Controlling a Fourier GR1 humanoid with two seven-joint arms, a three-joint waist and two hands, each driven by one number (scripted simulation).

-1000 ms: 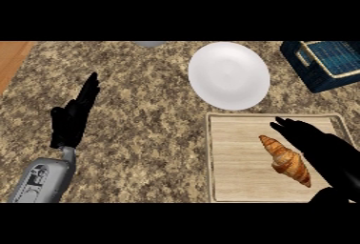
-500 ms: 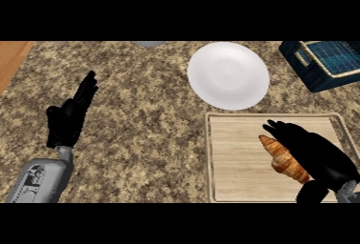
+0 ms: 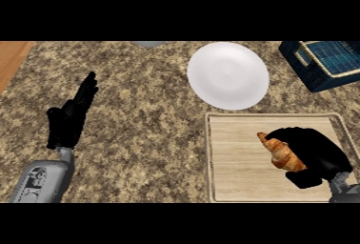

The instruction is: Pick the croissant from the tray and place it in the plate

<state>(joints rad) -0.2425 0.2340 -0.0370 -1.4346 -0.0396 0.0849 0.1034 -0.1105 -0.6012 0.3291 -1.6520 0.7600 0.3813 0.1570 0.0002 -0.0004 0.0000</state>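
Head view: looks steeply down on a speckled stone counter; both forearms come in from the lower edge.
Croissant: it is on the right half of the tray, golden brown, lying slanted from upper left to lower right. Its left side shows; its right side is hidden under the right hand.
Right hand: it is over the croissant, with the fingers curled round it from the right side and the thumb near its lower end. I cannot tell whether the croissant is lifted off the wood.
Tray: pale wood, rectangular, with a low rim, at the lower right of the counter.
Plate: white and round, just beside the far edge of the tray, a little to the left of the croissant.
Left hand: it rests at the left of the view, open, fingers straight and pointing away, with nothing in it, well apart from the tray.
Basket: dark blue, in the upper right corner, partly cut by the edge, near the plate but apart from it.
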